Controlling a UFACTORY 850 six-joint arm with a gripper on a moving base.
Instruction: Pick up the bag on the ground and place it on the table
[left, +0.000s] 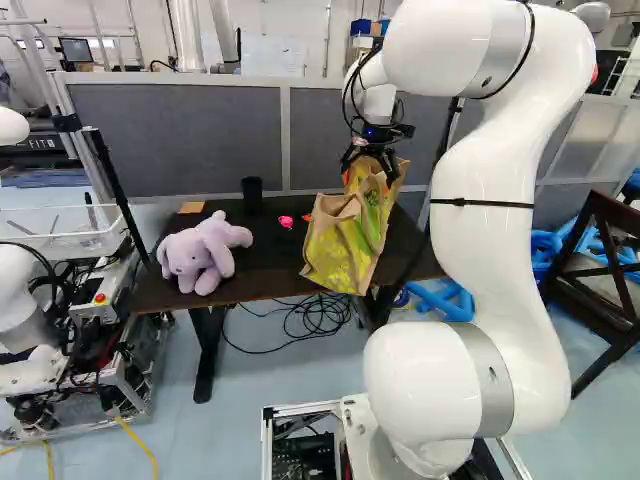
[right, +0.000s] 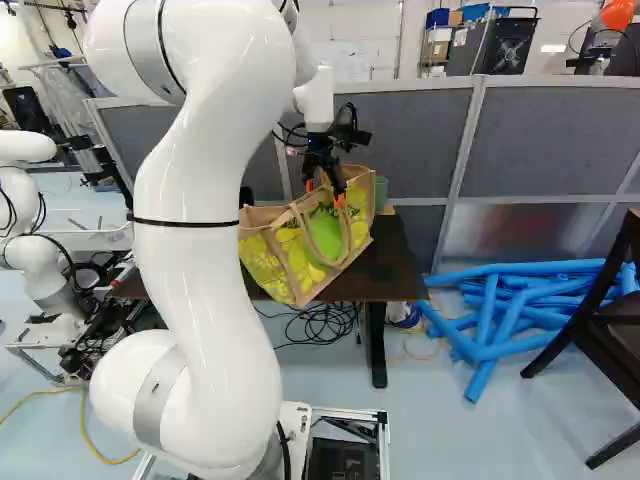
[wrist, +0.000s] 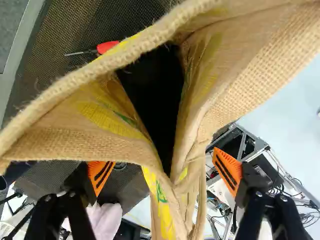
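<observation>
My gripper is above the jute bag, which has a yellow and green print and tan handles. The bag leans at the front edge of the dark table; whether its whole base rests on the top I cannot tell. In the wrist view the gripper stands wide open, its orange pads well apart. Part of the bag lies between the fingers, gripped by neither, and its dark mouth gapes ahead of them.
A purple plush elephant, a black cup and a red-handled tool are on the table. Cables lie beneath it. Another robot stands left. Blue tubes and a wooden chair are to the right.
</observation>
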